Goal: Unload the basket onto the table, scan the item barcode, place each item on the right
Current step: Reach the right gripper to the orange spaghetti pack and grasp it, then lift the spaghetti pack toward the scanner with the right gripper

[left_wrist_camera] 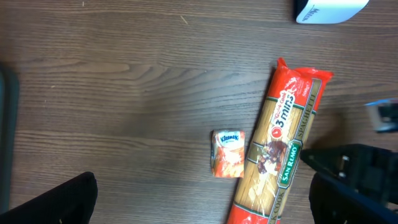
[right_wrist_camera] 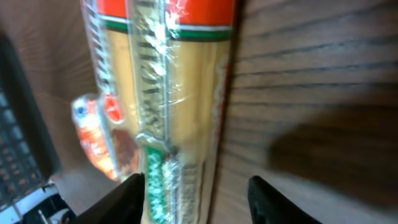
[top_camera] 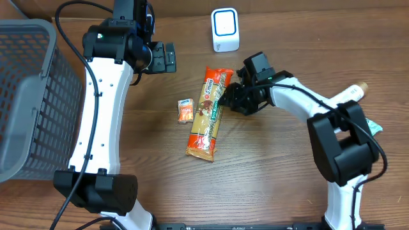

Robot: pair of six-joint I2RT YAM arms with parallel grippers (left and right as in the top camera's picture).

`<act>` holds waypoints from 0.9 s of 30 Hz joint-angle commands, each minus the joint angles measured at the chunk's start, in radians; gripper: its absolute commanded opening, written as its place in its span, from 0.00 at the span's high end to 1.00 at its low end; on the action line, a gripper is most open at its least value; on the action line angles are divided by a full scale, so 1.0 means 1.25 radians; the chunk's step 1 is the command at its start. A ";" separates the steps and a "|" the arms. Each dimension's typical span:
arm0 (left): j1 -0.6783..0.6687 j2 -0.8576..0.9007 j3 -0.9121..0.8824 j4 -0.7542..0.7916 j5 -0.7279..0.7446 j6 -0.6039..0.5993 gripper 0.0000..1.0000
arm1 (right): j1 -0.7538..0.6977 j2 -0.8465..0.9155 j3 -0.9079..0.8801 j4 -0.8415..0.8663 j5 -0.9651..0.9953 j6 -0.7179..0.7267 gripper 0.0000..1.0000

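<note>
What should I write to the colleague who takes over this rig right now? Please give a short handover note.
Left pincer: open, holding nothing, raised at the far side of the table.
Right pincer: fingers apart, low at the right edge of the spaghetti pack; no grip visible.
Things: the pack lies flat mid-table, with a small tissue packet beside it on its left. The white device stands at the far edge and the grey basket at the left.
Done: the right arm has reached the pack.
Left: grip the pack, lift it, and show its barcode to the device, probably the scanner.
</note>
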 commanded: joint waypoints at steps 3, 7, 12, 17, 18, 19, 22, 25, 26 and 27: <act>0.002 0.006 -0.002 0.000 -0.007 -0.005 0.00 | 0.027 0.028 -0.003 0.031 -0.006 0.020 0.49; 0.002 0.006 -0.002 0.000 -0.007 -0.005 0.00 | 0.047 0.037 -0.004 0.051 0.018 0.046 0.51; 0.002 0.006 -0.002 0.000 -0.007 -0.005 0.00 | 0.064 0.042 -0.004 0.047 0.067 0.067 0.82; 0.002 0.006 -0.002 0.000 -0.007 -0.005 0.00 | 0.053 0.029 -0.002 0.031 0.039 0.056 0.96; 0.002 0.006 -0.002 0.000 -0.007 -0.005 0.00 | 0.047 0.019 0.002 0.016 0.037 0.050 0.96; 0.002 0.006 -0.002 0.000 -0.007 -0.005 0.00 | 0.039 0.005 0.011 -0.008 0.037 0.033 0.96; 0.002 0.006 -0.002 0.000 -0.007 -0.005 0.00 | 0.012 -0.061 0.071 -0.150 0.071 -0.045 0.96; 0.002 0.006 -0.002 0.000 -0.007 -0.005 0.00 | 0.005 -0.110 0.155 -0.318 0.177 -0.096 0.96; 0.002 0.006 -0.002 0.000 -0.007 -0.005 0.00 | 0.005 -0.116 0.191 -0.381 0.217 -0.113 0.97; 0.002 0.006 -0.002 0.000 -0.007 -0.005 0.00 | 0.009 -0.116 0.238 -0.460 0.269 -0.126 0.96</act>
